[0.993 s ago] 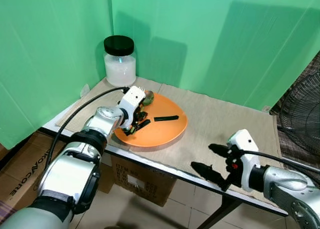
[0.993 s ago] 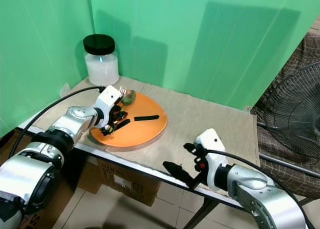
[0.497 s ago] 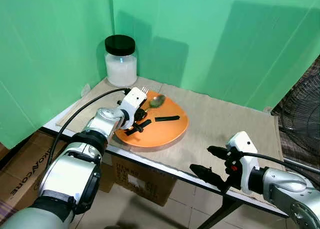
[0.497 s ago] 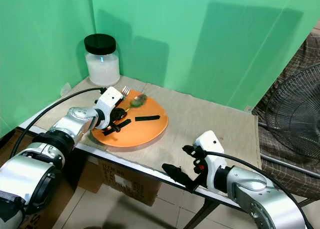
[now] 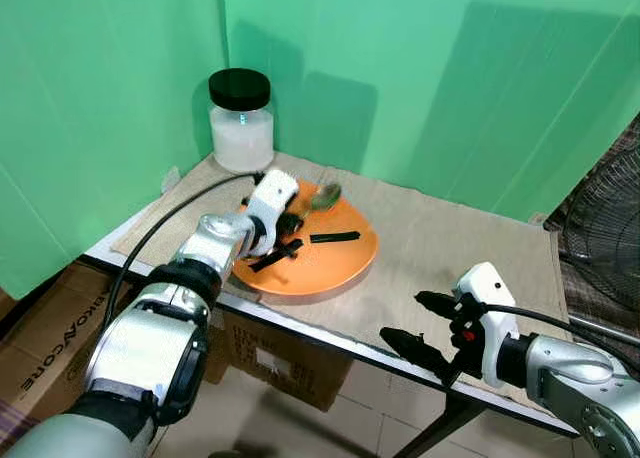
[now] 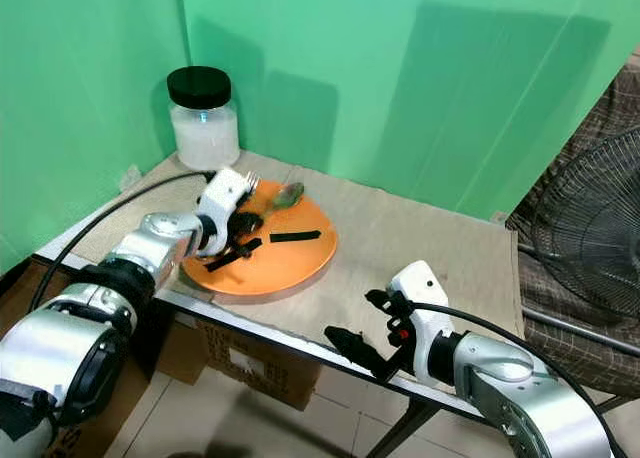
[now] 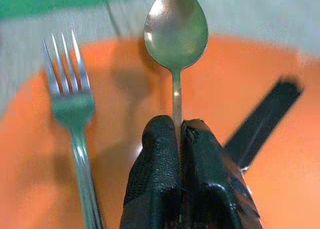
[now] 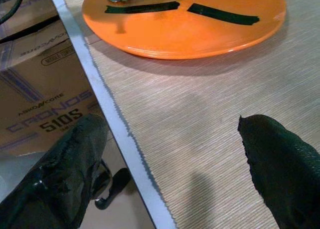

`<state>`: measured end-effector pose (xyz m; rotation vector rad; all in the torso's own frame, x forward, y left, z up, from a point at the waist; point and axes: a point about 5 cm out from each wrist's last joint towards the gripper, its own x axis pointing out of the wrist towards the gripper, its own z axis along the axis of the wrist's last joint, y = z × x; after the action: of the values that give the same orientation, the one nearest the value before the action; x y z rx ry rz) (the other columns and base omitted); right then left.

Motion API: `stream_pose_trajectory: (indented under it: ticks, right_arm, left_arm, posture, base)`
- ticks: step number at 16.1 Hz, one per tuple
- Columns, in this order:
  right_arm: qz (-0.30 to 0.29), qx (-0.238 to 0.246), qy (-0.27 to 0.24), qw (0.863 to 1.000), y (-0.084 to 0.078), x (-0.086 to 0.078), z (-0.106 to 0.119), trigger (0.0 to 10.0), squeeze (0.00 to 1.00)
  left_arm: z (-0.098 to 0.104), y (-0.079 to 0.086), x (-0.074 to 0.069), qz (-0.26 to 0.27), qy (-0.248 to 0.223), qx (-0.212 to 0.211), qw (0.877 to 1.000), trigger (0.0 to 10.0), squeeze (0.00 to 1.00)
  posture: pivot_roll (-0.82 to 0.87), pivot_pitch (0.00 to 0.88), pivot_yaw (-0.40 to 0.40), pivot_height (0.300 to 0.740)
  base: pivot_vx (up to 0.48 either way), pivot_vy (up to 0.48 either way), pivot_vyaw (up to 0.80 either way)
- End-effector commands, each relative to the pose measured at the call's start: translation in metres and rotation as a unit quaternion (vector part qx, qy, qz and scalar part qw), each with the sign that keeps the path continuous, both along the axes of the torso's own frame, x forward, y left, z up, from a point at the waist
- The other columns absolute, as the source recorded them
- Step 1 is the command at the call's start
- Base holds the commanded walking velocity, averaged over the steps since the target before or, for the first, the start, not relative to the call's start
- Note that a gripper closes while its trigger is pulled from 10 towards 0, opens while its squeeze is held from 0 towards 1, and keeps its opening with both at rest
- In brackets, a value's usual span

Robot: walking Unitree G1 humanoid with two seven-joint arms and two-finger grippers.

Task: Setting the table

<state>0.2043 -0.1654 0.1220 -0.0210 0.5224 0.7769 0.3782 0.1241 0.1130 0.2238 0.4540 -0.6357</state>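
2 black fingers of the left gripper [image 7: 179, 139] pinch the spoon [image 7: 176, 34] by its handle above the orange plate [image 5: 330, 263], beside the fork [image 7: 72, 119]. Next it must be carried onto the bench [image 5: 440, 248]. The right gripper [image 5: 425, 323] waits with fingers wide.

I've got an orange plate [image 5: 320, 263] w/ black strips, silver spoon [image 7: 176, 29] & fork [image 7: 70, 96], green backdrop [image 5: 420, 68], beige woven mat [image 5: 450, 243].

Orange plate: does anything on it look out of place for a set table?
Yes. The fork and black strips lie on the orange plate, not beside it. The left gripper holds the spoon above it.
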Motion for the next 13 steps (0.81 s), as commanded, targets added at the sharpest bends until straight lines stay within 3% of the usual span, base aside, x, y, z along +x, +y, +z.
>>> stream_pose_trajectory:
  ticks: [1, 5, 7, 9, 10, 11, 12, 13]
  right_arm:
    - [-0.029, -0.007, -0.017, 0.999, -0.009, 0.007, 0.005, 10.0, 0.0]
    - [-0.08, 0.024, -0.057, 0.995, -0.013, 0.019, 0.017, 10.0, 0.0]
    - [-0.105, 0.031, -0.074, 0.991, -0.009, 0.022, 0.019, 10.0, 0.0]
    - [-0.131, 0.034, -0.086, 0.987, -0.008, 0.025, 0.02, 10.0, 0.0]
    - [-0.17, 0.027, -0.117, 0.978, -0.008, 0.029, 0.024, 10.0, 0.0]
    - [-0.196, 0.025, -0.139, 0.97, -0.006, 0.031, 0.028, 10.0, 0.0]
    - [-0.208, 0.035, -0.147, 0.966, -0.002, 0.03, 0.03, 10.0, 0.0]
    - [-0.218, 0.044, -0.152, 0.963, 0.0, 0.03, 0.031, 10.0, 0.0]
  left_arm:
    - [0.023, -0.011, 0.008, -0.014, -0.04, -0.044, 0.998, 0.0, 0.0]
    - [0.079, -0.03, 0.014, -0.066, -0.141, -0.19, 0.969, 0.0, 0.0]
    - [0.098, -0.035, 0.008, -0.053, -0.186, -0.246, 0.95, 0.0, 0.0]
    - [0.098, -0.036, 0.001, -0.058, -0.2, -0.237, 0.949, 0.0, 0.0]
    - [0.096, -0.037, -0.011, -0.065, -0.22, -0.227, 0.947, 0.0, 0.0]
    - [0.097, -0.036, -0.021, -0.059, -0.238, -0.233, 0.941, 2.1, 0.0]
    - [0.102, -0.035, -0.035, -0.051, -0.268, -0.236, 0.933, 9.3, 0.0]
    - [0.104, -0.035, -0.043, -0.049, -0.279, -0.24, 0.929, 10.0, 0.0]
  posture:
    - [0.0, 0.0, -0.076, 0.74]
    - [0.0, 0.0, -0.074, 0.74]
    - [0.0, 0.0, -0.064, 0.74]
    - [0.01, 0.0, -0.063, 0.74]
    - [0.01, 0.0, -0.058, 0.74]
    - [0.01, 0.0, -0.052, 0.74]
    - [0.0, 0.0, -0.049, 0.74]
    - [0.01, 0.0, -0.049, 0.74]
  base:
    - [0.0, 0.0, 0.0]
    - [0.0, 0.0, 0.0]
    - [0.0, 0.0, 0.0]
    - [0.0, 0.0, 0.0]
    - [0.0, 0.0, 0.0]
    - [0.0, 0.0, 0.0]
    - [0.0, 0.0, 0.0]
    - [0.0, 0.0, 0.0]
